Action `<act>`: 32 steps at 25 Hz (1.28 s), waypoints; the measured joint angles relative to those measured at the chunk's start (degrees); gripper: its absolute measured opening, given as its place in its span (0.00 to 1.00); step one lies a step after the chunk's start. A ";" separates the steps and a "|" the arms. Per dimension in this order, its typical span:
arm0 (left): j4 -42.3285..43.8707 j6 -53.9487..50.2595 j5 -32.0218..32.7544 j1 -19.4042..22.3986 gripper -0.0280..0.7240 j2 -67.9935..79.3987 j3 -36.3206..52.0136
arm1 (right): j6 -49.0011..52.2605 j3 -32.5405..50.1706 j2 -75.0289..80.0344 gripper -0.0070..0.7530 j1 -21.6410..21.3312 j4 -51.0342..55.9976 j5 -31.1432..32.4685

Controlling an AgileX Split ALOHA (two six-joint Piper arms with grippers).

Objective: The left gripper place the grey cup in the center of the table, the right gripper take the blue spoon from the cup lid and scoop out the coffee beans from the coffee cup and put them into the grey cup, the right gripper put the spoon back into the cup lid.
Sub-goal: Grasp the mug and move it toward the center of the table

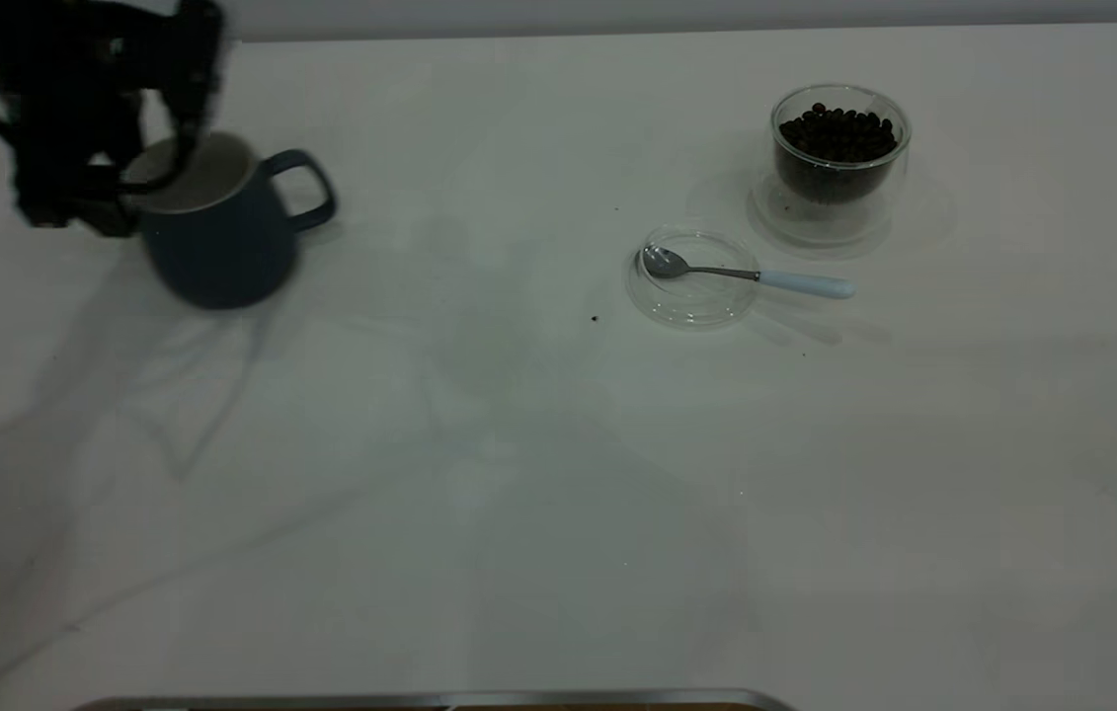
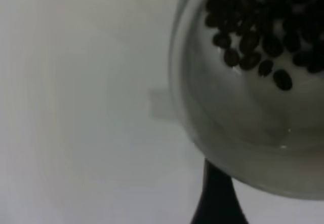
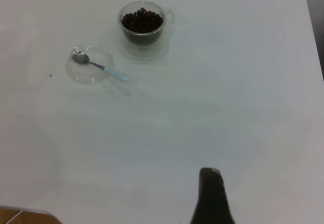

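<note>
The grey cup (image 1: pixel 222 247) is at the table's (image 1: pixel 518 474) far left, tilted, handle pointing right. My left gripper (image 1: pixel 138 183) is open at its rim at the left side. The left wrist view shows the cup's white inside (image 2: pixel 243 112) with several dark beans (image 2: pixel 253 36) in it, and one black finger (image 2: pixel 217 203) outside the wall. The coffee cup (image 1: pixel 839 158) full of coffee beans (image 1: pixel 839 133) stands at the back right. The blue spoon (image 1: pixel 795 282) lies with its bowl in the cup lid (image 1: pixel 694 296). My right gripper (image 3: pixel 210 183) hangs high above bare table, far from them.
A few dark specks (image 1: pixel 595 318) lie on the table left of the lid. The table's front edge shows a metal strip (image 1: pixel 439 699). The right wrist view also shows the coffee cup (image 3: pixel 143 24), lid (image 3: pixel 88 69) and spoon (image 3: pixel 114 73).
</note>
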 joint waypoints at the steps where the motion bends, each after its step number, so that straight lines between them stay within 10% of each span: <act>1: 0.00 0.00 -0.27 -1.09 0.82 0.00 0.00 | 0.00 0.00 0.00 0.79 0.00 0.00 0.00; 22: -1.75 -7.12 -9.14 -19.44 0.82 -0.18 0.00 | 0.00 0.00 0.00 0.79 0.00 0.00 0.00; 32: -1.75 -19.52 6.63 -20.35 0.82 -14.67 0.00 | 0.00 0.00 0.00 0.79 0.00 0.00 0.00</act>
